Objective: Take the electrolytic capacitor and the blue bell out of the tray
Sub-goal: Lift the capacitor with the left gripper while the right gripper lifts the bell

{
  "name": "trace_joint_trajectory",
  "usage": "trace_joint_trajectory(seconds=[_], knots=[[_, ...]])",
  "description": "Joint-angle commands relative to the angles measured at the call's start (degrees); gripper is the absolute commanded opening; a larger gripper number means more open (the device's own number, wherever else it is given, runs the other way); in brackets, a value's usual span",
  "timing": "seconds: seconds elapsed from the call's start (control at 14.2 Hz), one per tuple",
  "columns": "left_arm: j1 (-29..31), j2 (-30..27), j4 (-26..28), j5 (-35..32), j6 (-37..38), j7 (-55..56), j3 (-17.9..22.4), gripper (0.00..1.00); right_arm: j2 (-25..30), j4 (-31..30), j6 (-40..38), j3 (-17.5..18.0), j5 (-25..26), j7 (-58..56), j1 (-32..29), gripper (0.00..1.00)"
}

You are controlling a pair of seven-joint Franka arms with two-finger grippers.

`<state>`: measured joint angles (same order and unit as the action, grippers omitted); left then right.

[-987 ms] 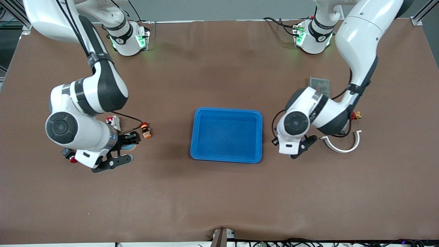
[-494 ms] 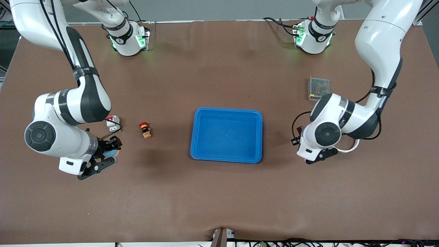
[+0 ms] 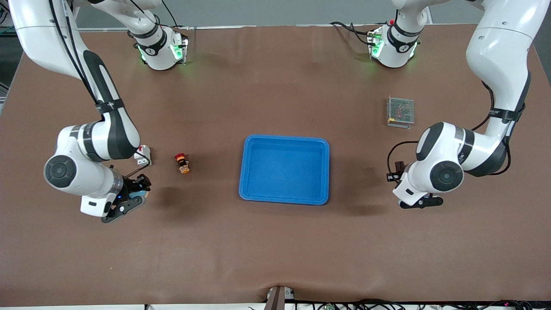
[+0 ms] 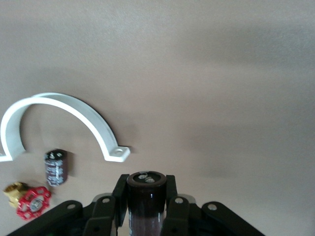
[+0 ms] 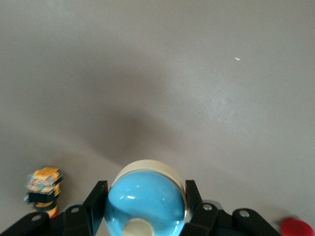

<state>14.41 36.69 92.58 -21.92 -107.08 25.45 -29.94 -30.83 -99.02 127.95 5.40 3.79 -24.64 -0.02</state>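
Now both loaded hands sit farther from the tray (image 3: 284, 142) than before.

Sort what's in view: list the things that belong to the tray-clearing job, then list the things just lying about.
Job:
- blue tray
- electrolytic capacitor, held by left gripper
- blue bell, held by right gripper

Lying about:
- white pipe clamp
- second small capacitor
- red-handled valve
- metal mesh box
- red-capped push button
- small white part

The tray (image 3: 284, 142) looks like smooth, slightly glossy plastic. The blue bell (image 5: 145, 204) has a shiny dome. The table (image 3: 275, 241) wears a matt brown covering. The mesh box (image 3: 400, 111) looks metal.
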Motion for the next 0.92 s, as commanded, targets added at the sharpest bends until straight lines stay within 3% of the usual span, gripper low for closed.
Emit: trace_joint_trajectory(seconds=[0.0,0.42,0.71,0.85], knots=[[2.45,-1.97,-0.82,0.04,0.03,-7.23,-0.38,0.00,4.72,-12.23,9.84,1.27,0.08,-0.32,-1.21,0.48],[8.96,-1.27,-1.71,0.04,-8.84,-21.12,-0.20,0.00,4.63,-18.83,17.06,1.36,-2.03,-0.24,-1.12,0.48],[9.58,2.06,-2.32,-3.12,-13.50,-26.92,1.11,0.00,4.46,-19.54,17.78,1.36,-2.12,-0.06,-1.12,0.48],[8.80,4.96,-5.56,-3.57,-16.13,-29.48,3.04,0.00,4.37,-19.72,17.78,1.36,-2.47,-0.06,-1.21,0.48]])
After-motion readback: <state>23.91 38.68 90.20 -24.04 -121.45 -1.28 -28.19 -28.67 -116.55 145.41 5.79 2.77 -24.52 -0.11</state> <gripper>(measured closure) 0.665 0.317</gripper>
